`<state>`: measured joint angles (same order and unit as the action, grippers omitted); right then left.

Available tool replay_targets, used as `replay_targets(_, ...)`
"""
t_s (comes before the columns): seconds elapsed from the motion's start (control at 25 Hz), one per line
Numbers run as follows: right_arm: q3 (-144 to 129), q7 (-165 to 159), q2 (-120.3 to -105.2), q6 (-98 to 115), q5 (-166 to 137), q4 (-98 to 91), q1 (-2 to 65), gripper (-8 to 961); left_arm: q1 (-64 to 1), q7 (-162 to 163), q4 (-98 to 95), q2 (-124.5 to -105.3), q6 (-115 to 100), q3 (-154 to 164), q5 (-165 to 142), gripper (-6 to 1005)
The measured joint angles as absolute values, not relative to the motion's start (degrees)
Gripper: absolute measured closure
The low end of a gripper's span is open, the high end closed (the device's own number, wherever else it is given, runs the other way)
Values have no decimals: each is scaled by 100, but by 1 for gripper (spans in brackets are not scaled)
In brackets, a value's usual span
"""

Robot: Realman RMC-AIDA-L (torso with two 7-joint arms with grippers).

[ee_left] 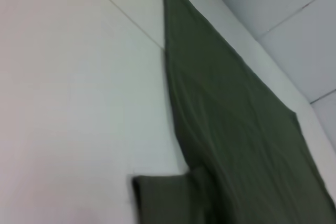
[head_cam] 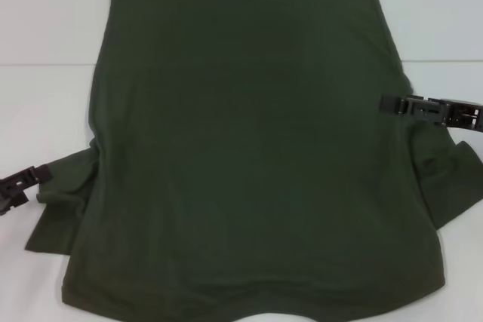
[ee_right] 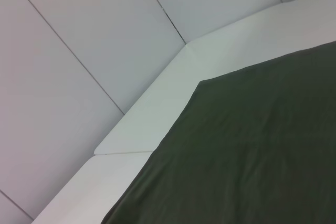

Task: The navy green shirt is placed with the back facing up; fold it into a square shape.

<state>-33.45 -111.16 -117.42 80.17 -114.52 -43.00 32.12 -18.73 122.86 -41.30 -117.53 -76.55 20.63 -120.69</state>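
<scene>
Shirt (head_cam: pixel 249 148): flat on white counter (head_cam: pixel 45 111), plain side up. Head view alone shows both end effectors: left (head_cam: pixel 16 185) at sleeve, right (head_cam: pixel 400 105) at opposite edge; finger state indiscernible.

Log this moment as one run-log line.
shirt: flat, plain side up, unfolded | left gripper: at left sleeve | right gripper: at right edge | table: white

Both grippers, left (head_cam: pixel 16 184) and right (head_cam: pixel 438 109), are black, blocky, with ridged plastic segments.
</scene>
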Motion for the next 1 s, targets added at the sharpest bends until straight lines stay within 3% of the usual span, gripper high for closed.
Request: replay_targets(1.0, -3324, -11103, -11736, 7935, -11452, -4244, 3186, 12, -2119, 12084, -3556, -11771, -7389, 2100, -12014, 102)
